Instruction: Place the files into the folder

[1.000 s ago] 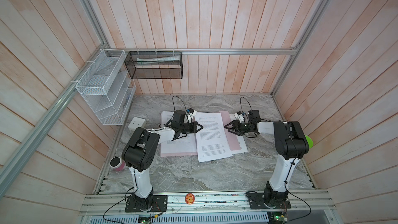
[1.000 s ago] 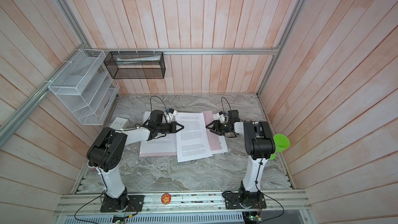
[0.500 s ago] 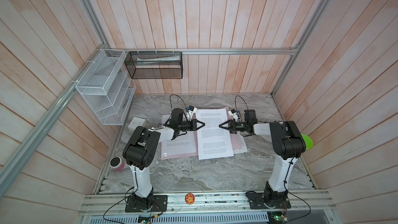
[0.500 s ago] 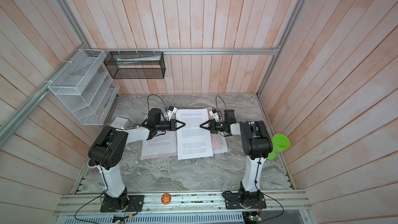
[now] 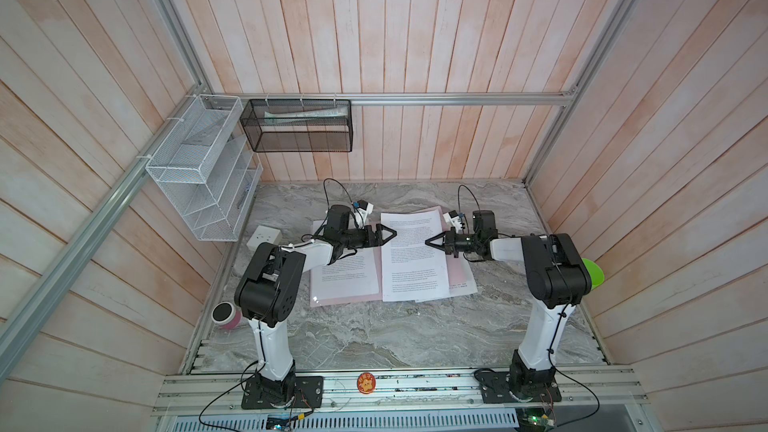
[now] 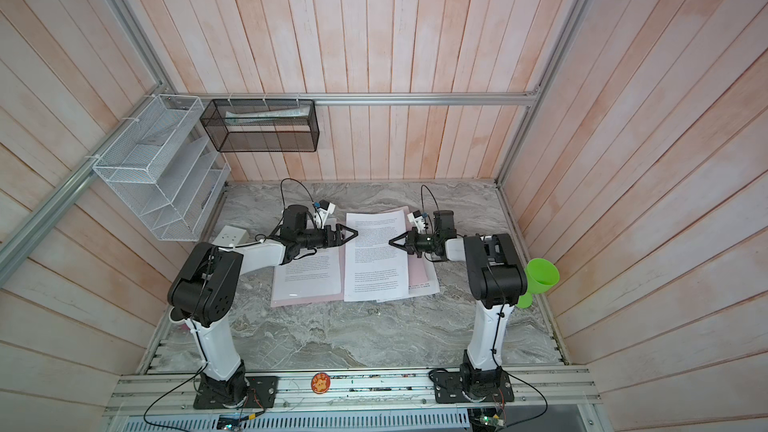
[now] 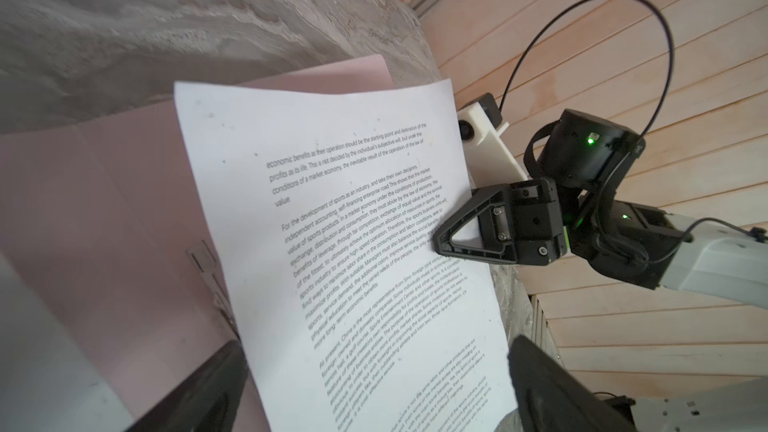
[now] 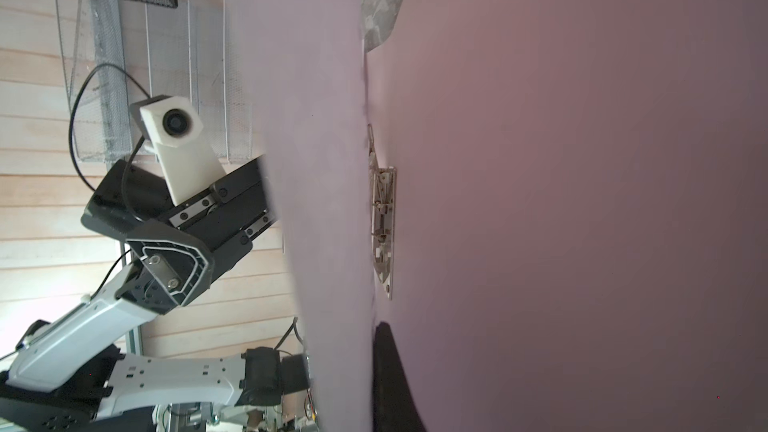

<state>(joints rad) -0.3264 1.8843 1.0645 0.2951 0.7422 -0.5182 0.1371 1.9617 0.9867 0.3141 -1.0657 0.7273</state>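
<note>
The pale pink folder (image 5: 345,300) (image 6: 307,300) lies open on the marble table. Its silver clip (image 8: 384,226) sits at the spine. Files lie on both halves: a printed sheet (image 5: 347,280) on the left one, more sheets (image 5: 461,284) on the right one. A top sheet (image 5: 413,259) (image 7: 353,243) lies over the right half. My right gripper (image 5: 428,242) (image 7: 438,238) is shut on this sheet's right edge. In the right wrist view the sheet (image 8: 332,201) runs edge-on. My left gripper (image 5: 392,233) (image 7: 376,342) is open at the sheet's left edge, holding nothing.
A white wire rack (image 5: 203,168) and a black mesh basket (image 5: 299,126) hang on the back left walls. A white socket box (image 5: 264,236) and a pink cylinder (image 5: 226,315) sit left of the folder. A green cup (image 6: 540,276) stands behind the right arm.
My left gripper has opened and let go of the top sheet. My right gripper has closed on the sheet's right edge. Both grippers moved slightly toward the back.
</note>
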